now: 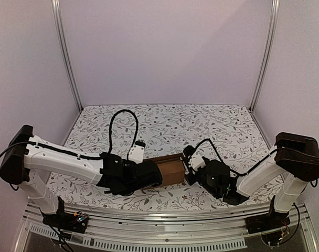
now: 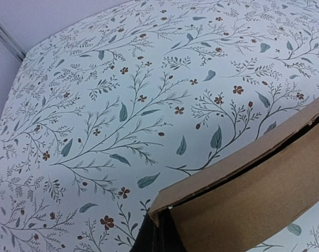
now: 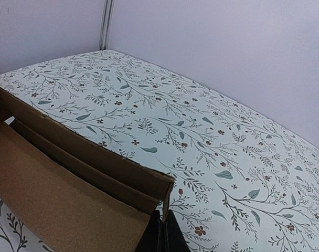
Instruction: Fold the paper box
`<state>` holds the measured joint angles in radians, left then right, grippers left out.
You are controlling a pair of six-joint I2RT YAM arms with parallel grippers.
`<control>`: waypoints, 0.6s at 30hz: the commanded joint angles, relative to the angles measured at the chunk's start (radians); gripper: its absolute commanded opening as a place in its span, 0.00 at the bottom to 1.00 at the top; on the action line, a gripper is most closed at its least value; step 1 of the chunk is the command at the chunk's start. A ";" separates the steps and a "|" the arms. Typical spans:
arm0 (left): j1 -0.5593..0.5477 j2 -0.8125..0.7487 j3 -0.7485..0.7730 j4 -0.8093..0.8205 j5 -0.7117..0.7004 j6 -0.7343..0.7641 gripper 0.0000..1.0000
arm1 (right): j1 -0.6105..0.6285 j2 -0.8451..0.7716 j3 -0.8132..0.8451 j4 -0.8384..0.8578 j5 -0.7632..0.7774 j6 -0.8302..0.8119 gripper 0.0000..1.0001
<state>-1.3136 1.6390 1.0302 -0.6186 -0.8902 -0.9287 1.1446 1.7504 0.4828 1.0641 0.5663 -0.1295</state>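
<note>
The floral worktop (image 1: 165,121) carries the paper box (image 1: 170,169) near its front edge, between the two arms, already raised into a long, open form. The left claw (image 2: 158,237) is pinched tight on one end wall, and the right claw (image 3: 162,236) on the opposite corner. The step in hand looks like squaring the walls. Tucking the inner flaps next would call for one claw letting go.

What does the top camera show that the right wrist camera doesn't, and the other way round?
Only the top view shows both arms, the left arm and right arm, meeting at opposite ends of the paper box. Only the right wrist view shows the box's doubled inner wall close up, with the right jaws shut on its corner. Both show the brown box and the floral table cover.
</note>
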 commanded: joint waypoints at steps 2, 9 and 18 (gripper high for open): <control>-0.039 0.045 0.005 0.042 0.087 -0.031 0.00 | 0.011 -0.039 -0.022 -0.023 -0.061 0.030 0.00; -0.053 0.066 0.007 0.037 0.108 -0.043 0.00 | 0.011 -0.043 -0.035 -0.050 -0.089 0.074 0.00; -0.056 0.068 0.010 0.026 0.111 -0.061 0.00 | 0.013 -0.104 -0.041 -0.133 -0.086 0.084 0.11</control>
<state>-1.3346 1.6630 1.0363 -0.6086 -0.9054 -0.9745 1.1450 1.6886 0.4500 1.0039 0.5308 -0.0544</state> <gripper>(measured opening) 0.006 0.064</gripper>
